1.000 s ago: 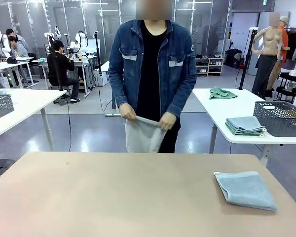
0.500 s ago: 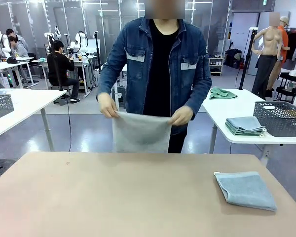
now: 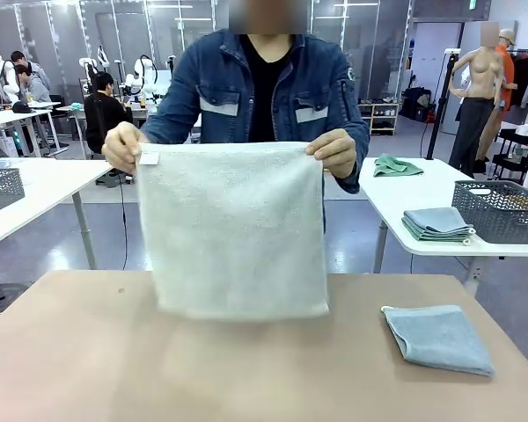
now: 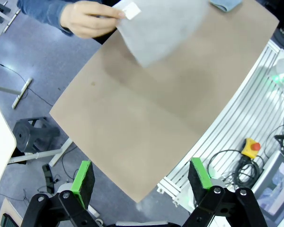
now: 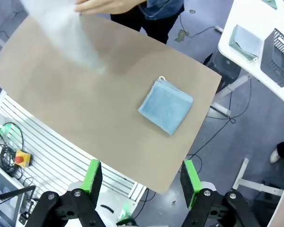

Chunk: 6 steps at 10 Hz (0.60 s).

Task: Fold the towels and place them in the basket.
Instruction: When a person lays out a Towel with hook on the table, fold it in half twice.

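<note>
Centre frame: person holds cream towel (image 3: 236, 230) unfolded; blue towel (image 3: 440, 338) folded lower right — neither stowed. Left gripper (image 4: 141, 171), right gripper (image 5: 141, 172) released.

Tan table (image 3: 246, 369), white side table (image 3: 48, 180) at left bearing a grey mesh basket (image 3: 0, 187), yellow red-capped button (image 4: 251, 148)

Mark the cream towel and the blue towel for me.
cream towel (image 3: 236, 229), front view, middle of the hanging cloth.
blue towel (image 3: 440, 338), front view, centre of its top face.
</note>
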{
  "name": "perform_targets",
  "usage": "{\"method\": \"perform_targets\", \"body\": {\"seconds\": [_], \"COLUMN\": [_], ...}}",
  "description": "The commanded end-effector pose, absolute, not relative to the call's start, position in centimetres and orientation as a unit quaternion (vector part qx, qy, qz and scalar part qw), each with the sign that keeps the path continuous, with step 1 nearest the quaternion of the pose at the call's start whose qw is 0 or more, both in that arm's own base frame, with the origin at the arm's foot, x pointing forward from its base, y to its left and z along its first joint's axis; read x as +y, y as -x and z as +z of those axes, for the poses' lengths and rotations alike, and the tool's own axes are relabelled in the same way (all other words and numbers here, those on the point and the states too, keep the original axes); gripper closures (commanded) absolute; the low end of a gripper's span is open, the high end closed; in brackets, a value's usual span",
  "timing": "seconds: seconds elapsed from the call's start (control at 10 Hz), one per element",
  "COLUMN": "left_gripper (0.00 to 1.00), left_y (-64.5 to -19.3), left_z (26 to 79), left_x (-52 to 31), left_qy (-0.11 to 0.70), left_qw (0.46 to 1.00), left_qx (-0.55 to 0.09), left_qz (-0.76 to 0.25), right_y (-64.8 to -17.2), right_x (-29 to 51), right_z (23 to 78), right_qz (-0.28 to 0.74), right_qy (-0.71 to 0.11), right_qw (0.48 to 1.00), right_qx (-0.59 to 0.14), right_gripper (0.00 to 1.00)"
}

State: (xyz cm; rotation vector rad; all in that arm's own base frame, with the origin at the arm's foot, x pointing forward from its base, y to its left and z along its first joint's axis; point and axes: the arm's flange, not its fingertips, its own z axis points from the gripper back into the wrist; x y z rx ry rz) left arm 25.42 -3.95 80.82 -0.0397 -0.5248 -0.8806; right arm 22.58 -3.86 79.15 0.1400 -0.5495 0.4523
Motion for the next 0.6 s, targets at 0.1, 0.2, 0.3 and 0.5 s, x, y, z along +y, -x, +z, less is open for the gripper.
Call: {"method": "perform_targets", "body": {"seconds": [0.1,0.2,0.3,0.5], "left_gripper": [0.0,0.0,0.0,0.0], "left_y": [-25.29,-25.29,-25.29,-25.29], "left_z": [80.67,80.67,80.67,80.67], "left_x": [-3.95,-3.95,-3.95,-3.95], "left_qy": [0.013,0.013,0.013,0.013], "left_qw": [0.872,0.872,0.872,0.872], "left_qx": [-0.251,-0.251,-0.251,-0.251], "left_qz": [-0.42,-0.42,-0.42,-0.42], "right_y": [-22.82,-22.82,-22.82,-22.82], "right_x": [-3.86,-3.86,-3.86,-3.86], "right_z": [79.3,79.3,79.3,79.3], "right_qz": [0.216,0.216,0.216,0.216], "right_qy": [-0.064,-0.064,-0.064,-0.064], "right_qw": [0.937,0.937,0.937,0.937], "right_qx": [-0.268,-0.268,-0.268,-0.268], "right_gripper": [0.17,0.17,0.17,0.17]}}
